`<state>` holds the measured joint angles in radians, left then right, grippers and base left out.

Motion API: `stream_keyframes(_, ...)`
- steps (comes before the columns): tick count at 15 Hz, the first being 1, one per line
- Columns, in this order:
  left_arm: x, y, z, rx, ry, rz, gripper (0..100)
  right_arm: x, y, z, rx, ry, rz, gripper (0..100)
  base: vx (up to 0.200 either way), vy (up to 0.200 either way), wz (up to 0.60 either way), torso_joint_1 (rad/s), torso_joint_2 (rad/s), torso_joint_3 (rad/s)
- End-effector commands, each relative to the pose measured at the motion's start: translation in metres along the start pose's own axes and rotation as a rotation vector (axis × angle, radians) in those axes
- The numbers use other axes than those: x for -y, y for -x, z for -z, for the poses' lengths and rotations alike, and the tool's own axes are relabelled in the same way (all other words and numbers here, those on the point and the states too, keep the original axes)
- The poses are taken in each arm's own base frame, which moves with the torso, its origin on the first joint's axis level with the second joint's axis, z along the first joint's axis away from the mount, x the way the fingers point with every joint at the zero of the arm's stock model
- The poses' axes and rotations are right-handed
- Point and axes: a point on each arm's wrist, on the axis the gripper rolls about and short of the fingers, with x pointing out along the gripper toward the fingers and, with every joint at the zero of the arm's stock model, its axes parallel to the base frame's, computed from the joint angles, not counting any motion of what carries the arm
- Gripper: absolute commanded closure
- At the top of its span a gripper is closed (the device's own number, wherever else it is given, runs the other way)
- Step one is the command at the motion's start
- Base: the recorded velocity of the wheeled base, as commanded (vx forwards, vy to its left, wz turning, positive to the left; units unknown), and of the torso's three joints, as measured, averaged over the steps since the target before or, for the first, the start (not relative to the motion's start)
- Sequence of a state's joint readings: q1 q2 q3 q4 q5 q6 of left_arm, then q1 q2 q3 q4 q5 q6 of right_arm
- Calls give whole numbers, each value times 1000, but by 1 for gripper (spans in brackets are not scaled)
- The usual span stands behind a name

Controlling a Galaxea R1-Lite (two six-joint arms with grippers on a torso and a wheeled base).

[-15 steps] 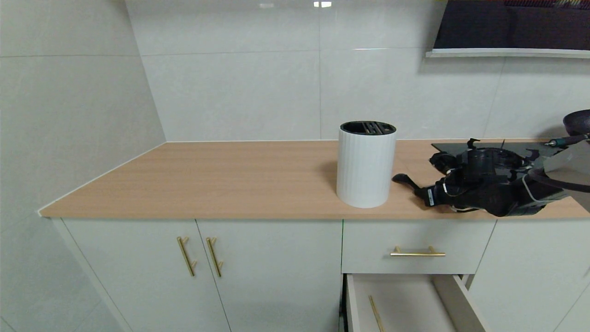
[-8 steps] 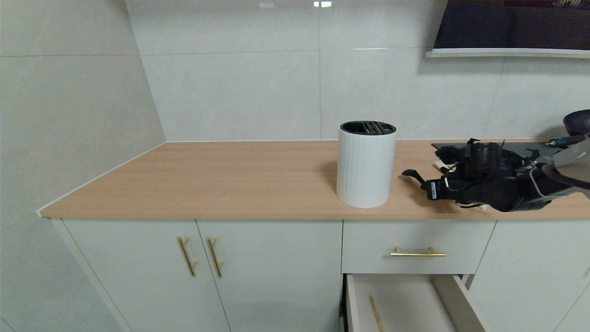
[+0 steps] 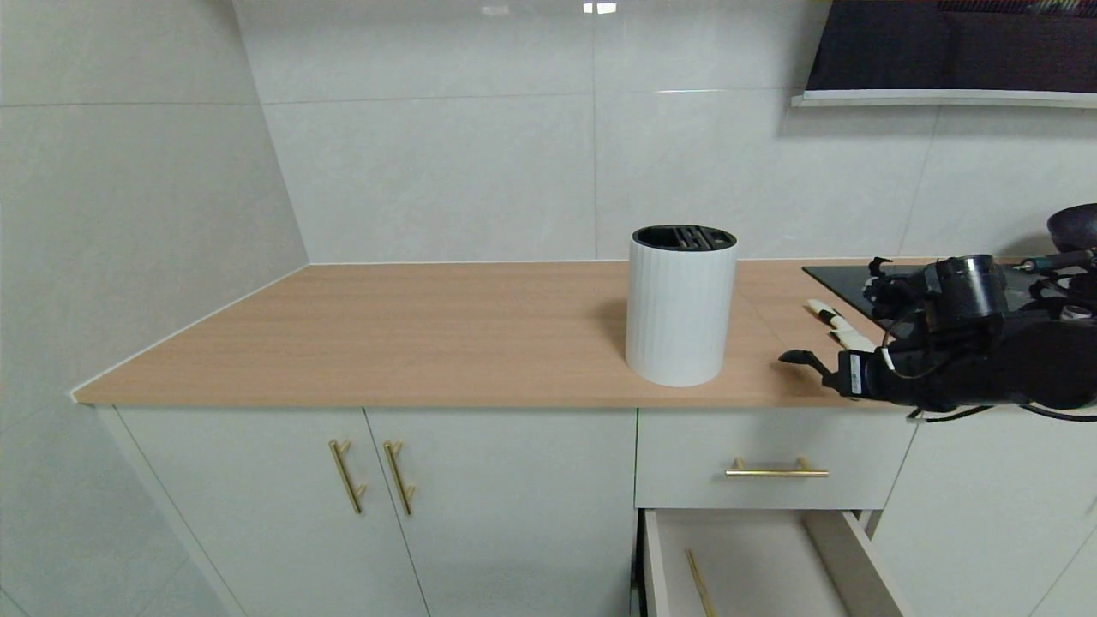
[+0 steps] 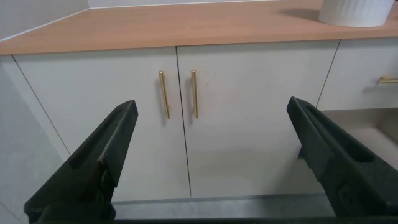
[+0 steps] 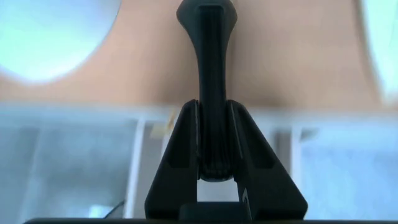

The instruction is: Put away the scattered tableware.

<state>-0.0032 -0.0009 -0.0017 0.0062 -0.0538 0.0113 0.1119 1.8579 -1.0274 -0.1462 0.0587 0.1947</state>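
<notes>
Utensil [image 3: 801, 360] with a black handle is pinched tight in my right gripper [image 3: 847, 374]. In the right wrist view I see both fingers [image 5: 181, 134] pressed on the sides of the handle [image 5: 208, 68], and its round end sticks out past them. I hold it low at the front edge of the wooden counter [image 3: 428, 334], near the white round holder [image 3: 681, 308], on the holder's right. The handle end points toward the holder but does not touch it. I cannot tell what kind of utensil it is, because the gripper hides the other end. The holder stands upright on the counter and has a black top with slots. A second pale piece [image 3: 830, 319] with a dark band lies flat on the counter, between the holder and the dark stove top [image 3: 844, 278]. Under the counter a drawer [image 3: 746, 557] is pulled open. My left gripper [image 4: 211, 109] is down low, with its two fingers spread wide and nothing between them. It faces the white cabinet doors [image 4: 249, 143] with gold handles.
</notes>
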Motion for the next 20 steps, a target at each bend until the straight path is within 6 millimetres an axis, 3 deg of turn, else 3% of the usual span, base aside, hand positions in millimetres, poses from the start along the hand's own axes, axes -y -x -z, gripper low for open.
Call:
stream_keyframes(1, 0, 0, 0, -1, 1, 0, 0, -15, 38, 14, 20, -6, -18, 100, 0, 0, 0, 0, 0, 0)
stream_keyframes(6, 0, 0, 0, -1, 1, 0, 0, -20, 68, 55, -36, 19, -11, 100, 0, 0, 0, 0, 0, 0)
stream_keyframes(10, 0, 0, 0, -1, 1, 1, 0, -14, 58, 75, -121, 21, 15, 100, 0, 0, 0, 0, 0, 0)
stream_keyframes(20, 0, 0, 0, -1, 1, 0, 0, -13, 45, 81, -169, 23, 29, 100, 0, 0, 0, -11, 21, 13)
